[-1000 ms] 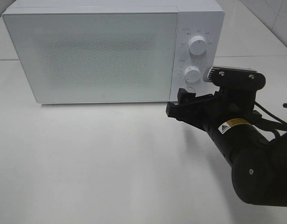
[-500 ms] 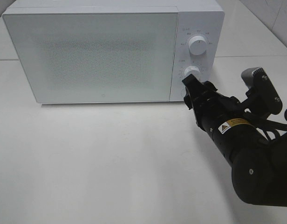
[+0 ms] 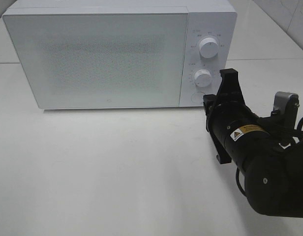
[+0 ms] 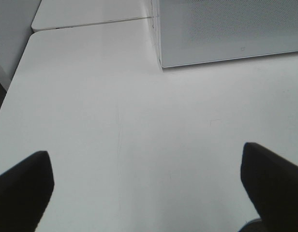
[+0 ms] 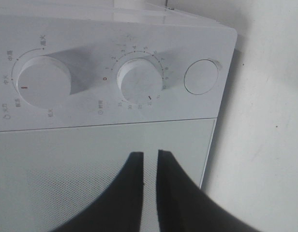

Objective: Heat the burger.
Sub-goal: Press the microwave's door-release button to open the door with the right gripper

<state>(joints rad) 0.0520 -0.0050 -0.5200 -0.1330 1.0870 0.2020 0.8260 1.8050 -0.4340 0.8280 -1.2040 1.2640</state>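
- Filling the back of the white table (image 3: pixel 117 172), the microwave (image 3: pixel 97 59) stands with its door closed; the burger shows in no view, and whether it sits behind that speckled door cannot be told
- Right arm (image 3: pixel 259 162) reaches toward the control panel and ends just beside it, with no contact that I can make out
- Left gripper (image 4: pixel 145 153) hangs over bare tabletop, jaws spread wide, holding nothing
- Right gripper (image 5: pixel 150 155) has its fingers drawn almost together, only a thin slit between them and nothing pinched
- Timer dial (image 5: pixel 139 79) has its mark turned well off zero; the power dial (image 5: pixel 42 82) sits beside it
- Round door button (image 5: pixel 201 76) has nothing touching it
- Judging by the closed door and the set timer, loading and starting look done; waiting, opening the door and taking the burger out probably remain
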